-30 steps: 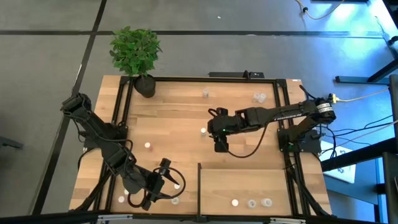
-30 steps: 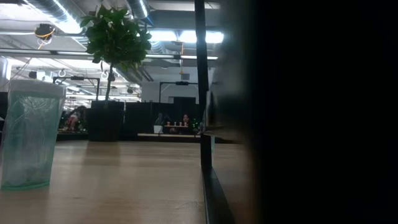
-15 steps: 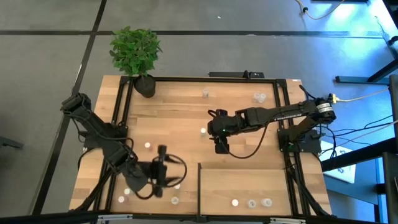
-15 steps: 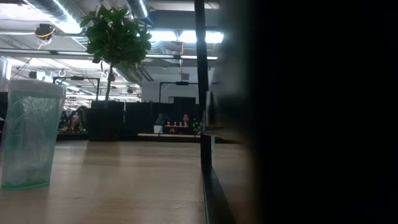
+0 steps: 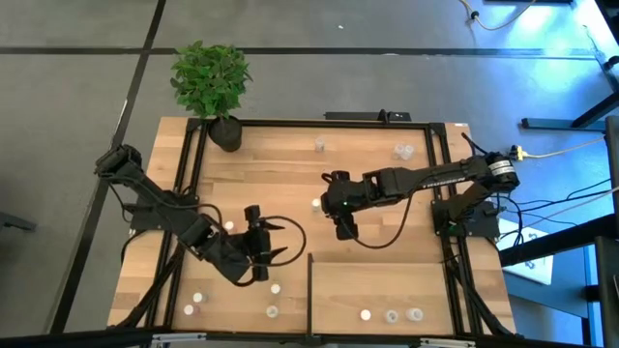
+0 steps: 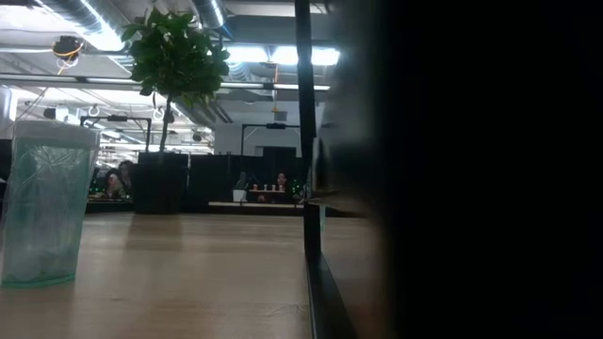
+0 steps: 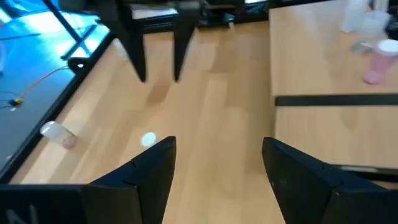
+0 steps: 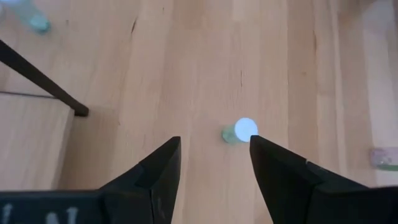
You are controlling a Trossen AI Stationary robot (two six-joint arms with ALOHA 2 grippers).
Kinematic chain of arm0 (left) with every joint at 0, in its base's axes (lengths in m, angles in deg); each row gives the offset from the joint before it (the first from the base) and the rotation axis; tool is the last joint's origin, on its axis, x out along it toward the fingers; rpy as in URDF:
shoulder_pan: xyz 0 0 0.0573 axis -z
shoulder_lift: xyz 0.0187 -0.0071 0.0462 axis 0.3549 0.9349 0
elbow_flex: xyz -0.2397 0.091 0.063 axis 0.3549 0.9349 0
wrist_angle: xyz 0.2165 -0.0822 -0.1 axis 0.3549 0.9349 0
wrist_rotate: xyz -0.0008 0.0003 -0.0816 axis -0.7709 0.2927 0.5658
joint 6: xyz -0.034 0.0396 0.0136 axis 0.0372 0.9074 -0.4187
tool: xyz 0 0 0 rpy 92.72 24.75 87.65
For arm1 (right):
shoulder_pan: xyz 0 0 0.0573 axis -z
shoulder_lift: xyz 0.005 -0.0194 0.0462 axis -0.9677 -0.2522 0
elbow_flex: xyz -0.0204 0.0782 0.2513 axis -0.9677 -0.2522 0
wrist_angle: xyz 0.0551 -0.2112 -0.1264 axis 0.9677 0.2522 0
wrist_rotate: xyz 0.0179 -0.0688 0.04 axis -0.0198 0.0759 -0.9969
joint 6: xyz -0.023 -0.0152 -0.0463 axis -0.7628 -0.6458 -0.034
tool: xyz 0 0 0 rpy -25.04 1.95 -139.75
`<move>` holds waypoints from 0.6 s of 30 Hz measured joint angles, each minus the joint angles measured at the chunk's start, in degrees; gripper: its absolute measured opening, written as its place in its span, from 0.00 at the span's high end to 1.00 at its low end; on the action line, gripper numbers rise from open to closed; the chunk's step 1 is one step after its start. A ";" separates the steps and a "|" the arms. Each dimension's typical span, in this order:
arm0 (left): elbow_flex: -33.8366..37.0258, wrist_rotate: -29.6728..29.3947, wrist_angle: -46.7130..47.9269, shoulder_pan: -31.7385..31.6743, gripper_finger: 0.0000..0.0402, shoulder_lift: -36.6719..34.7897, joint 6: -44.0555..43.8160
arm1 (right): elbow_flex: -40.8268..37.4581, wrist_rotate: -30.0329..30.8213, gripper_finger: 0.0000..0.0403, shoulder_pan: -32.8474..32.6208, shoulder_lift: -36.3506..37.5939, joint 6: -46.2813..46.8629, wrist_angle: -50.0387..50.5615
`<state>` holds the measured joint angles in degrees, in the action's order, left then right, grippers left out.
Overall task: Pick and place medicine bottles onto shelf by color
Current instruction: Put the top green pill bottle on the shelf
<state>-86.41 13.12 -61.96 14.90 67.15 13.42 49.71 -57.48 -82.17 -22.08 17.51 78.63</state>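
I am hovering my right gripper, fingers spread wide and holding nothing, over a small white-capped greenish medicine bottle at about one o'clock. Descending off-centre, I risk tipping it; the pale wooden shelf is lying at nine o'clock.

Two dark jointed arms
Black links throughout; thin black cable loops beside each tool; left tool and right tool fingers flat, tapered.

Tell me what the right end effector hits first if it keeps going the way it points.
Probably the white-capped bottle just ahead of the open right end effector, slightly toward one finger; depth is unclear.
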 joint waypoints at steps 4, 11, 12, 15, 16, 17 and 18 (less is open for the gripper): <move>0.00 -2.04 2.70 -0.88 0.42 0.00 0.00 | 0.00 -1.75 0.52 0.68 -1.72 -1.63 -0.08; 0.00 -2.33 3.75 -1.45 0.42 0.00 -0.97 | 0.00 -1.96 0.52 1.07 -3.02 -2.85 -0.57; 0.00 -2.14 3.73 -1.45 0.42 0.00 -1.01 | 0.00 -1.95 0.52 1.06 -3.07 -2.96 -0.74; 0.00 -2.10 3.73 -1.45 0.42 0.02 -1.03 | 0.00 -1.89 0.52 1.17 -3.09 -3.02 -1.67; 0.00 -2.08 3.73 -1.45 0.42 0.02 -1.03 | 0.00 -1.63 0.52 1.27 -3.10 -2.97 -2.30; 0.00 -2.04 3.73 -1.45 0.42 0.02 -1.02 | 0.00 -1.38 0.52 1.31 -3.22 -2.76 -2.81; 0.00 -2.02 3.73 -1.45 0.42 0.02 -1.03 | 0.00 -1.32 0.52 1.39 -3.29 -2.56 -2.91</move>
<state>-86.41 11.11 -58.23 13.45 67.17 12.39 49.71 -58.80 -80.78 -25.37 14.94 75.72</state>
